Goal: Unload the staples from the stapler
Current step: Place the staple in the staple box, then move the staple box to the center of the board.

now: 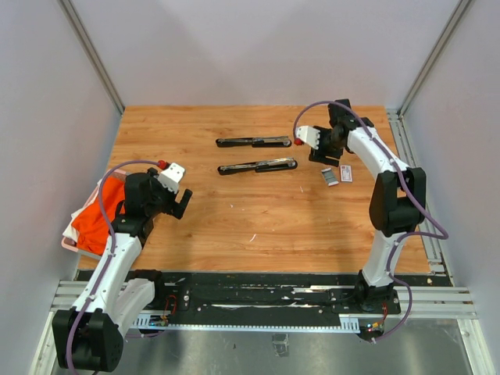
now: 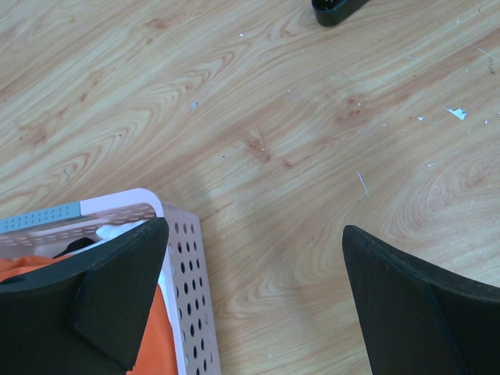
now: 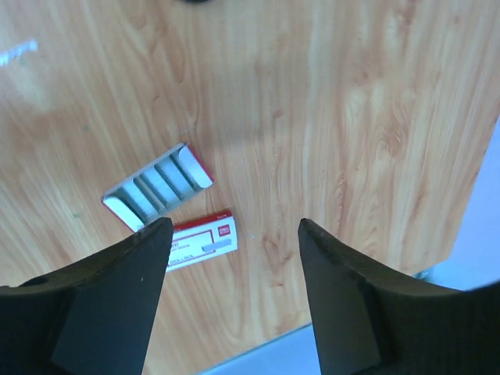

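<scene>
Right wrist view: right gripper (image 3: pixel 234 230) hangs over the bench (image 1: pixel 234 234) by its far right corner, jaws apart, nothing between them. Below lies a small open tray (image 3: pixel 119 205) with the staples (image 3: pixel 160 186) in it as grey strips. The white-and-red box sleeve (image 3: pixel 205 241) lies just beside the tray, apart from it.

Left gripper (image 2: pixel 254 234): jaws wide apart and empty, at the left edge over the rim of a pink perforated basket (image 2: pixel 187 258) holding an orange cloth (image 1: pixel 105 207).

Two long black staplers lie opened out, parallel, toward the far edge: far one (image 1: pixel 254 141) and near one (image 1: pixel 258 166). Cannot tell whether any strips remain inside.

Risks, as judged:
- Tray looks light. A finger brushing it would likely push it and spill strips.
- Strips are brittle and could break up into bits too small to pick.
- Right edge is near, so a nudged strip could slide off.
- Left fingers near the cloth could snag it.

Surface: pale wood grain, smooth, with small white flecks (image 2: pixel 457 113). Room: plain pale walls on three sides, metal frame posts, slotted rail along the near edge.
</scene>
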Robot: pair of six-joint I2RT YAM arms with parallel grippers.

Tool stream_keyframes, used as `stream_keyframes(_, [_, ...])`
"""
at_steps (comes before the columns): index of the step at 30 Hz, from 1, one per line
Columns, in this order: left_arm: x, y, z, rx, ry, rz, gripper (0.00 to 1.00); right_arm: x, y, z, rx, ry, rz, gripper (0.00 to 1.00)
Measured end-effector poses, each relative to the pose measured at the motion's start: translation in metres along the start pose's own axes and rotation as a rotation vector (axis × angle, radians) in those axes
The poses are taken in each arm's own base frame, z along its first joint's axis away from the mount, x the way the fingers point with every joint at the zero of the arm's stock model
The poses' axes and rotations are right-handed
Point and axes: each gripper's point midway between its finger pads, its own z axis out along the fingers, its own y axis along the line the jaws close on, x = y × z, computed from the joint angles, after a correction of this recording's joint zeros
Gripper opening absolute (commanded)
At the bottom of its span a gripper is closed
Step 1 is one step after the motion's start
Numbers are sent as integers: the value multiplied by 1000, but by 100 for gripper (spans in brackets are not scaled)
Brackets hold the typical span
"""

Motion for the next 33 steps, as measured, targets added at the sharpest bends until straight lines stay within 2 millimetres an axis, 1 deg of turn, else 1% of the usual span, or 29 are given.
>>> stream_keyframes(3, [0, 0, 0, 0, 0, 0, 98, -8, -9, -6, 48, -27, 173, 70])
stream_keyframes(8, [0, 0, 0, 0, 0, 0, 98, -12, -3, -2, 58, -39, 466, 71])
stream_keyframes(11, [0, 0, 0, 1, 0, 0, 98, -8, 3, 8, 52, -15, 598, 71])
stream_keyframes(14, [0, 0, 0, 1, 0, 0, 98, -5, 10, 25, 33, 3, 703, 72])
stream_keyframes(16, [0, 0, 0, 1, 0, 0, 98, -3, 17, 36, 11, 16, 755, 72])
stream_keyframes(19, [0, 0, 0, 1, 0, 0, 98, -1, 21, 47, -9, 32, 808, 72])
stream_keyframes(22, [0, 0, 0, 1, 0, 0, 98, -1, 17, 54, -7, 35, 844, 73])
stream_keyframes(33, [0, 0, 0, 1, 0, 0, 98, 8, 11, 56, 30, 49, 922, 74])
